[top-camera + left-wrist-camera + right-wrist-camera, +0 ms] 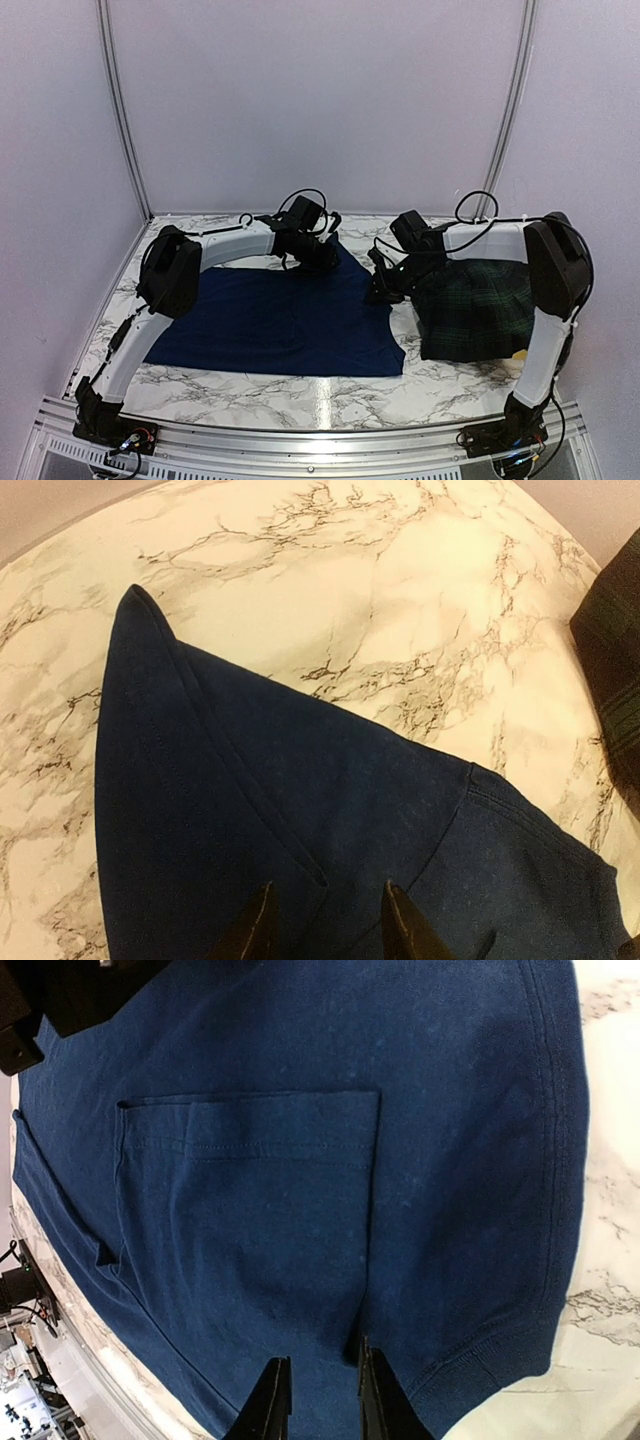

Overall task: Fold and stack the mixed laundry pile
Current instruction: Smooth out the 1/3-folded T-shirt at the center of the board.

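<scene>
Navy-blue cloth lies flat on the marble table, plaid garment just beside it. Right gripper hovers part open over the cloth's right edge. Farther back, left gripper stands parted over its far corner.

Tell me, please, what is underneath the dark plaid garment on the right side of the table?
The plaid garment rests on the marble table. A small yellow sliver peeks out at its near right edge; what that is, and anything else beneath, is covered.
</scene>
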`<state>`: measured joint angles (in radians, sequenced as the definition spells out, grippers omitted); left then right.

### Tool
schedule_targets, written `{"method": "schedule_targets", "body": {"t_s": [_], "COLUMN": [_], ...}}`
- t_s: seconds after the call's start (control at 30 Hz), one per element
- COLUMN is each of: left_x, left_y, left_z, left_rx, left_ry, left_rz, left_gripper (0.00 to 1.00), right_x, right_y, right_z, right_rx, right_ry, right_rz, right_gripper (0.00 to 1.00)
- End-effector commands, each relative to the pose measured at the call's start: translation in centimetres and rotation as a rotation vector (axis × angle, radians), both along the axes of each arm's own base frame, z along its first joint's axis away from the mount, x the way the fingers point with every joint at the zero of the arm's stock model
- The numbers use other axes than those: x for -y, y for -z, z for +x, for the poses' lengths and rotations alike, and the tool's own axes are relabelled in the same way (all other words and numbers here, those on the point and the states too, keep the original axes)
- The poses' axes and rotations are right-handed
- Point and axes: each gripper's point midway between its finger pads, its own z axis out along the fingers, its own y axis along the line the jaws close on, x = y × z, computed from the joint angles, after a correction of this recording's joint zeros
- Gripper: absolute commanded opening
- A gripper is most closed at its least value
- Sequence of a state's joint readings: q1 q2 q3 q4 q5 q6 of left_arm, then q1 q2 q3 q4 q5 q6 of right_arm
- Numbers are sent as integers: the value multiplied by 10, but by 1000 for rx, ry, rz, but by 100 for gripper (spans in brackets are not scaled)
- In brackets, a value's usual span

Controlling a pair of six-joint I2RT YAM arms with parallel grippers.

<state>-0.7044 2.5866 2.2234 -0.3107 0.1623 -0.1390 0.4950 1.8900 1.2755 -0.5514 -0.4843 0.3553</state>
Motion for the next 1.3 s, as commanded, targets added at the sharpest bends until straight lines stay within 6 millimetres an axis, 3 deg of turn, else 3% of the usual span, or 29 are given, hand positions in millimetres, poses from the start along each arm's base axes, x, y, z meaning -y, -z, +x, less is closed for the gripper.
{"method": "schedule_targets", "body": {"t_s": [0.0, 0.27, 0.33, 0.43, 0.7, 0.83, 1.0, 1.27], "left_x": [8, 7, 7, 8, 2, -13, -46, -103], "left_y": [13, 29, 30, 24, -3, -21, -38, -35], "left_z": [0, -2, -1, 3, 14, 31, 59, 85], "left_rx": [0, -30, -35, -42, -58, -50, -33, -41], "left_ry": [19, 17, 10, -3, -37, -100, -201, -354], "left_rz": [-9, -3, -8, -38, -128, -168, -208, -209], "left_gripper": [35, 27, 22, 9, 4, 0, 0, 0], "right_x": [2, 5, 5, 4, 0, 11, 18, 25], "right_y": [-10, -9, -9, -7, 26, 47, 56, 61], "right_z": [-4, -8, -9, -12, -52, -62, -68, -73], "right_rx": [9, -1, -3, -10, -106, -155, -175, -190], "right_ry": [0, 7, 6, -2, -23, -5, -4, -4], "right_rz": [-7, -15, -17, -18, -52, -104, -131, -151], "right_gripper": [20, 20, 20, 19, 15, 13, 13, 13]}}
